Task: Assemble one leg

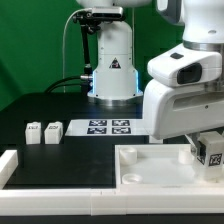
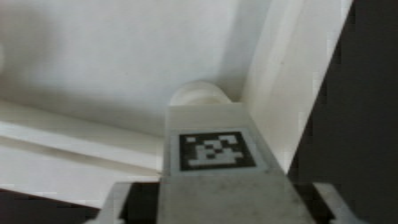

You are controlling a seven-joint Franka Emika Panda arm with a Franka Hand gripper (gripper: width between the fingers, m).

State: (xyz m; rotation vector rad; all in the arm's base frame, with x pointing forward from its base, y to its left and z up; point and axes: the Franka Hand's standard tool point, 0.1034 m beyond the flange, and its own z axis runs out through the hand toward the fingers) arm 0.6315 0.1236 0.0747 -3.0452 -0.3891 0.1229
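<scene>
My gripper point(image 1: 207, 147) is shut on a leg point(image 1: 212, 153), a stubby white block with a black-and-white tag, at the exterior view's right. It holds the leg over the far right part of the large flat white panel point(image 1: 150, 163). In the wrist view the leg point(image 2: 214, 130) stands out between the fingers point(image 2: 128, 202) of my gripper point(image 2: 226, 203). Its rounded tip points down at the panel point(image 2: 107, 60) near a raised edge. Whether the tip touches the panel is hidden. Two more legs point(image 1: 33, 131) point(image 1: 52, 130) stand side by side on the black table at the exterior view's left.
The marker board point(image 1: 108, 126) lies flat behind the panel, in front of the arm's base point(image 1: 112, 75). A white rail point(image 1: 10, 163) lies at the front left of the exterior view. Cables run behind the base.
</scene>
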